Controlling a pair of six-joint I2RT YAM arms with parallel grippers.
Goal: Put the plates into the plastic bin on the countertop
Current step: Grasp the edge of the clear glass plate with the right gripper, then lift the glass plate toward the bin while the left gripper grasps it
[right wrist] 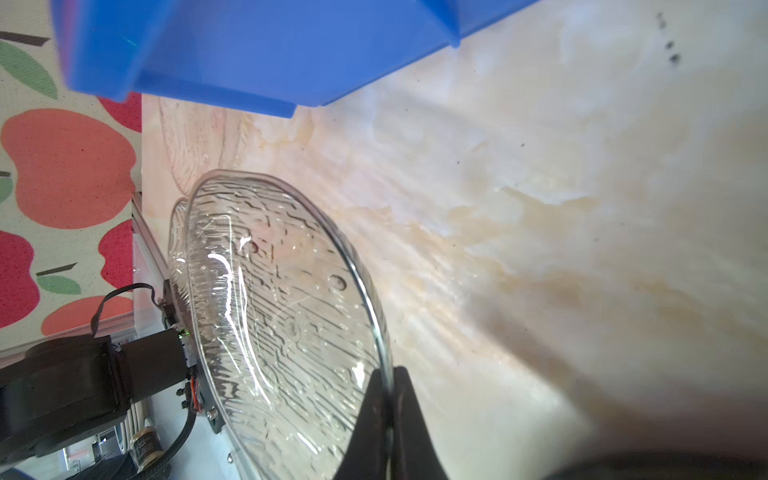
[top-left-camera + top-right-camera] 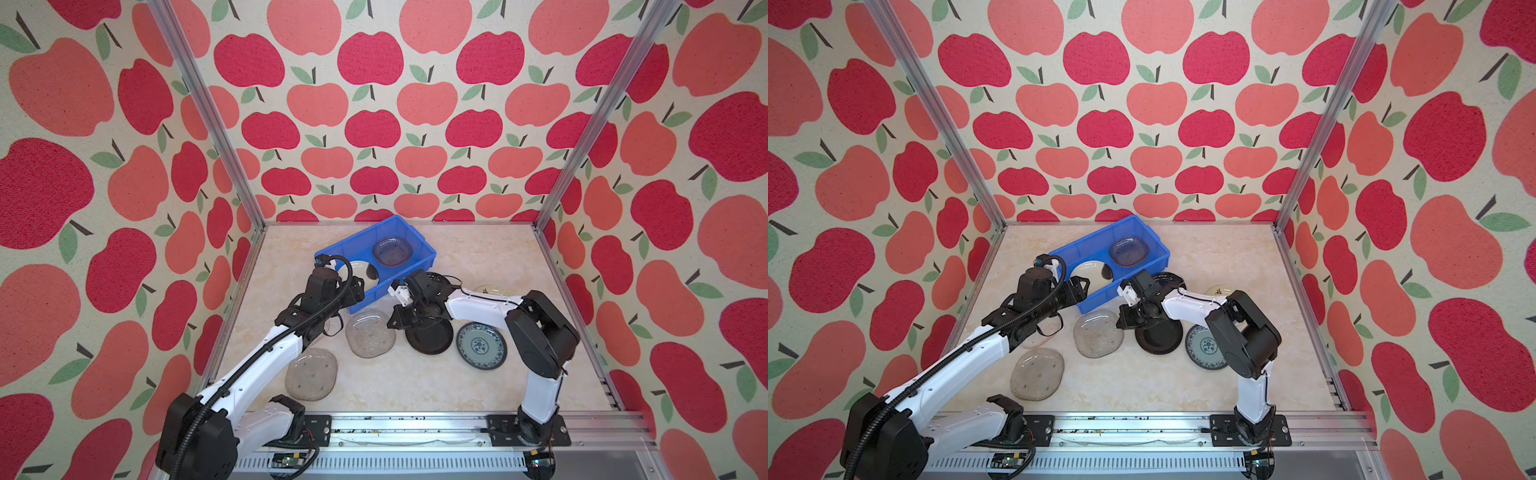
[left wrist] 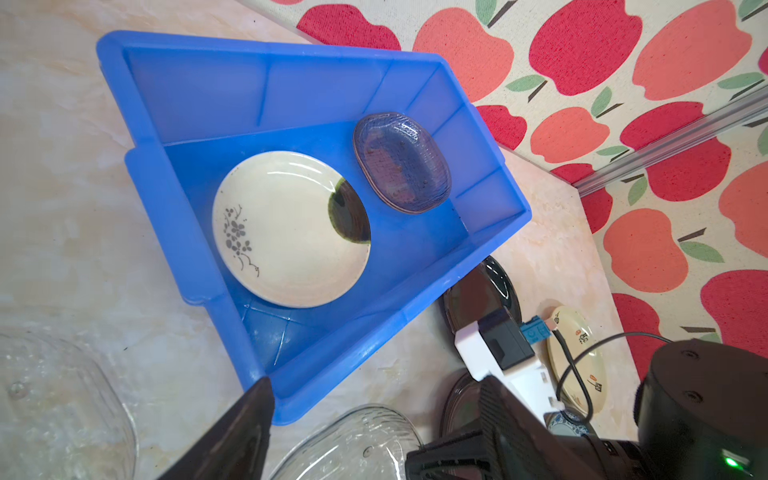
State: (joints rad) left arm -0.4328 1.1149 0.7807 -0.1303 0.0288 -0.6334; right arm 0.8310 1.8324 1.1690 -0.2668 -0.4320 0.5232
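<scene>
The plastic bin (image 2: 353, 237) is set at an angle on the far middle of the countertop (image 2: 415, 386). Two plates are seen inside it: a white plate with a dark blotch (image 3: 286, 232) in the near-left half and a tinted glass plate (image 3: 401, 162), coloured blue by the tub beneath, in the far-right half. The left gripper (image 2: 358, 289) is held over the bin's near end with its jaws spread and nothing between them. The right gripper (image 1: 388, 384) is clamped onto the rim of a ridged glass plate (image 2: 370, 334), which is placed just on the near side of the bin. Whether that plate is raised off the surface cannot be told. A third glass plate (image 2: 311, 374) is laid nearer and to the left, and a fourth glass plate (image 2: 1034, 341) is partly hidden under the left arm. To the right, a black plate (image 2: 430, 340) is seen under the right wrist. A blue-white patterned plate (image 2: 482, 345) is placed just beside it. A second black plate (image 2: 1169, 279) is set close to the bin's near-right wall, and a cream plate (image 2: 1221, 290) farther right.
</scene>
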